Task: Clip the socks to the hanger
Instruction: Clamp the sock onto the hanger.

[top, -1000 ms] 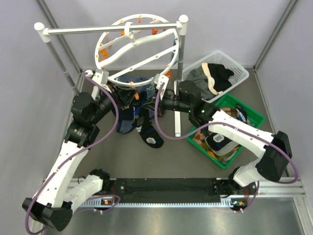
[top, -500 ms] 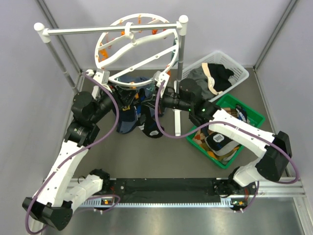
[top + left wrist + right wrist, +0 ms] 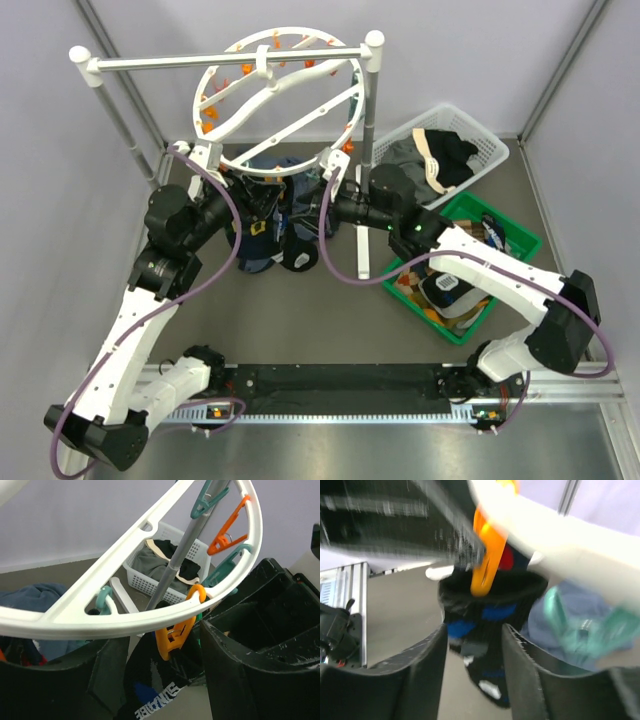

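The white round hanger [image 3: 275, 100] hangs from the rack bar, with orange and teal clips on its rim. Dark socks [image 3: 293, 245] hang bunched under its near edge. In the left wrist view the hanger rim [image 3: 150, 615] crosses the frame and an orange clip [image 3: 172, 632] grips a black sock with white lettering [image 3: 150, 690]. My left gripper [image 3: 160, 680] is open, its fingers on either side of that clip and sock. In the blurred right wrist view my right gripper [image 3: 472, 675] is open, and a black and blue sock [image 3: 485, 640] hangs from an orange clip [image 3: 487, 565] just beyond it.
The white straight-bar rack [image 3: 372, 120] stands behind, one post close to my right arm. A white basket of clothes [image 3: 490, 150] and a green crate [image 3: 520, 235] sit at the right. A blue-grey garment [image 3: 30, 600] lies under the hanger.
The dark sock has moved left and up from beside the right gripper and now hangs under the hanger rim. The hanger's near edge has shifted slightly. Both grippers stay close beneath it.
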Motion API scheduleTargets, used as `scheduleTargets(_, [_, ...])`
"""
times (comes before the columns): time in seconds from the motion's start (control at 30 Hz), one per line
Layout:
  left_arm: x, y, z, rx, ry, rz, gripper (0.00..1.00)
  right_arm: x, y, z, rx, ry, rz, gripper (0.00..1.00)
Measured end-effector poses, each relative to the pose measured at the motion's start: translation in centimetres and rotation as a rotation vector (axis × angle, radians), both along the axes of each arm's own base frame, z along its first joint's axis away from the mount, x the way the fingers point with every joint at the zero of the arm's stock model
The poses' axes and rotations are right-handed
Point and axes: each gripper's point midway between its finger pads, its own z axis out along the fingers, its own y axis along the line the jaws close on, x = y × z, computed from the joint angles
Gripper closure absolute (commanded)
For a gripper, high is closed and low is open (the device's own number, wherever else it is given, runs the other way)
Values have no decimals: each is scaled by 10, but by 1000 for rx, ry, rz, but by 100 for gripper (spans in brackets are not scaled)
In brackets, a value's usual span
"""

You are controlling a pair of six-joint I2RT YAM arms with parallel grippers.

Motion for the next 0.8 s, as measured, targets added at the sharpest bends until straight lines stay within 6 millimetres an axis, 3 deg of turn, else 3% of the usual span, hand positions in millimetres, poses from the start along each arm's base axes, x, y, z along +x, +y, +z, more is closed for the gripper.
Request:
scheduleTargets(0.17, [0,3,0,4,9,19,34,-3,-18,-24,-22,29,-23,43])
scheduleTargets(0.27, [-1,6,8,-1,-9,29,34,2,-35,-24,-4,31,-47,43])
scheduleTargets(0.53, [-3,9,14,-1,-6,42,32,24,-64,1,114,-26,-86,42])
scheduleTargets(0.67, [-6,8,17,1,-3,34,30,27,-70,17,172,-63,-50,41])
scheduleTargets(0.8, [-13,7,22,0,-11,10,27,24,-62,21,192,-80,21,39])
